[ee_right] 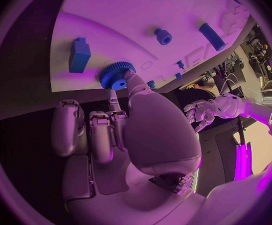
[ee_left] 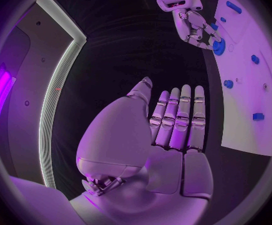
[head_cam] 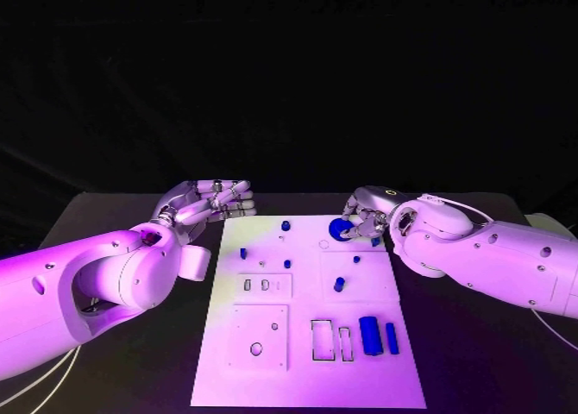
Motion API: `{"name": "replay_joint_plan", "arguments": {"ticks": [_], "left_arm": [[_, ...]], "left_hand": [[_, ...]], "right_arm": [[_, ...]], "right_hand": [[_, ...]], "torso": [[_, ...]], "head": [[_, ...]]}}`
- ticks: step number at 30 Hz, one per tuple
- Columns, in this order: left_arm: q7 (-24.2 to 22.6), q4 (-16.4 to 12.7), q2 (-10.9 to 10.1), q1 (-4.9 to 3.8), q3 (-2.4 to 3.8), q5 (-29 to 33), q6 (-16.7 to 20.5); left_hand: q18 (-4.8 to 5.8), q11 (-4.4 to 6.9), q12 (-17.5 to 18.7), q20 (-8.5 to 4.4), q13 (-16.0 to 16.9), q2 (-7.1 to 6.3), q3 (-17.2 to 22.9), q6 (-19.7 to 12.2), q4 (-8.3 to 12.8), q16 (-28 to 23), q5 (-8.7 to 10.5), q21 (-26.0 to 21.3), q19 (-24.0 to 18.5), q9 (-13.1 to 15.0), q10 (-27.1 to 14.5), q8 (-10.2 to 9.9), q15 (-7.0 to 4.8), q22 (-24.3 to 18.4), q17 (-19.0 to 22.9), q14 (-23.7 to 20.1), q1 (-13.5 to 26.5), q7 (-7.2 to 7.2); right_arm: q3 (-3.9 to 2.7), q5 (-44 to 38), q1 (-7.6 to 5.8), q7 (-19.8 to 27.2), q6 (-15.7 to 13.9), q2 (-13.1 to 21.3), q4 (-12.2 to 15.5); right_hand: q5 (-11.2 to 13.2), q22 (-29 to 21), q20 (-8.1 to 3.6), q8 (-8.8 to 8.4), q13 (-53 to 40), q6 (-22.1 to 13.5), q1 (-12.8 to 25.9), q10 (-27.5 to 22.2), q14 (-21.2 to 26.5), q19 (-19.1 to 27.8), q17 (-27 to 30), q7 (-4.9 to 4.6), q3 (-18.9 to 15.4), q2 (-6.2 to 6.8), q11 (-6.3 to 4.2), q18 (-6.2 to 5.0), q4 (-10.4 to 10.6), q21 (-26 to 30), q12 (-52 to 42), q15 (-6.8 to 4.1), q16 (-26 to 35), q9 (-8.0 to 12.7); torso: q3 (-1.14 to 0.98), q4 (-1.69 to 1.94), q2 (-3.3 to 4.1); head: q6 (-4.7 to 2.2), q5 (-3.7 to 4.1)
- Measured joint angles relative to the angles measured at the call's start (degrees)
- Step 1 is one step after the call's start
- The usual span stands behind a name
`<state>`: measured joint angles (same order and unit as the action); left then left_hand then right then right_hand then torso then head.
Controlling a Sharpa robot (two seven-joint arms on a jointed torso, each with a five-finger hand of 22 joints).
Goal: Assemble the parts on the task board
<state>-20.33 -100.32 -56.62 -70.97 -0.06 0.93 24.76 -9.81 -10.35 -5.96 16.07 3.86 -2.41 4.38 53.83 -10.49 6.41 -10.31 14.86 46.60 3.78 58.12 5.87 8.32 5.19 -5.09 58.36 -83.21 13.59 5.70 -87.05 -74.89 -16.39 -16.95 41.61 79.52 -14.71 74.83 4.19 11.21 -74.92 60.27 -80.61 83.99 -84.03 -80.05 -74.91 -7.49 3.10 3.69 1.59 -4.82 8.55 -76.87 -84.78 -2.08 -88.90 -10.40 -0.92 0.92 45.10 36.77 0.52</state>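
The right hand [head_cam: 364, 222] sits at the upper right of the white rectangular task board [head_cam: 308, 362] in the head view, its fingers pinching a round blue toothed gear [ee_right: 116, 74] at the board's far edge. In the right wrist view a blue block [ee_right: 80, 55] stands just beside the gear. The left hand [head_cam: 212, 203], in the upper left of centre, hovers off the board's left corner, fingers straight and together, holding nothing. Other small blue parts [head_cam: 371, 335] lie across the board, two bars low on its right.
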Motion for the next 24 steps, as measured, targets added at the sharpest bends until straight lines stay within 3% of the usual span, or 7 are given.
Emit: {"name": "replay_joint_plan", "arguments": {"ticks": [11,15,24], "left_arm": [[0.2,0.1,0.0,0.00,0.00,0.0,-0.1],[0.2,0.2,0.0,0.00,0.00,0.0,-0.1],[0.3,0.3,0.2,0.00,0.00,0.0,-0.2]], "left_hand": [[0.00,-0.21,0.0,0.00,0.0,0.00,0.0,0.0,0.0,0.0,0.00,0.0,0.0,0.0,-0.2,-0.3,0.00,-0.1,0.0,0.0,0.0,0.00],[0.00,-0.21,0.0,0.04,0.0,0.00,0.0,0.0,0.0,0.0,0.00,0.0,0.0,0.0,-0.2,-0.3,0.00,-0.1,0.0,0.0,0.0,0.00],[0.00,-0.21,0.0,0.21,0.0,0.00,0.0,0.0,0.0,0.0,0.00,-0.2,-0.2,0.0,-0.2,-0.3,0.18,-0.1,0.0,-0.2,0.0,0.00]], "right_arm": [[-0.05,-3.2,0.05,-1.2,-3.3,1.1,5.2],[-0.09,-4.9,-0.12,-1.7,-4.7,1.0,7.6],[0.07,-8.5,-0.22,-2.6,-6.6,-3.7,8.3]], "right_hand": [[-1.0,0.1,-0.41,-0.35,0.0,0.2,0.2,0.0,0.0,-0.4,0.0,-0.20,0.5,-0.23,0.00,-0.01,0.5,-0.5,-0.4,0.00,-0.2,0.0],[-1.3,0.1,-0.42,-0.33,0.0,0.2,0.2,0.1,0.2,-0.5,0.0,-0.21,0.7,-0.22,-0.11,0.89,0.3,-0.9,-0.4,-0.20,-0.2,0.1],[-1.3,0.1,-0.40,-0.16,0.0,0.2,0.2,0.0,0.0,-0.8,0.0,-0.20,0.7,-0.21,-0.41,0.88,0.2,-1.2,-0.6,-0.41,-0.4,0.2]], "torso": [[0.01,-0.07,-0.02],[0.01,-0.07,-0.03],[0.02,0.01,0.01]], "head": [[-0.27,-0.17],[-0.35,-0.23],[-0.57,-0.30]]}}
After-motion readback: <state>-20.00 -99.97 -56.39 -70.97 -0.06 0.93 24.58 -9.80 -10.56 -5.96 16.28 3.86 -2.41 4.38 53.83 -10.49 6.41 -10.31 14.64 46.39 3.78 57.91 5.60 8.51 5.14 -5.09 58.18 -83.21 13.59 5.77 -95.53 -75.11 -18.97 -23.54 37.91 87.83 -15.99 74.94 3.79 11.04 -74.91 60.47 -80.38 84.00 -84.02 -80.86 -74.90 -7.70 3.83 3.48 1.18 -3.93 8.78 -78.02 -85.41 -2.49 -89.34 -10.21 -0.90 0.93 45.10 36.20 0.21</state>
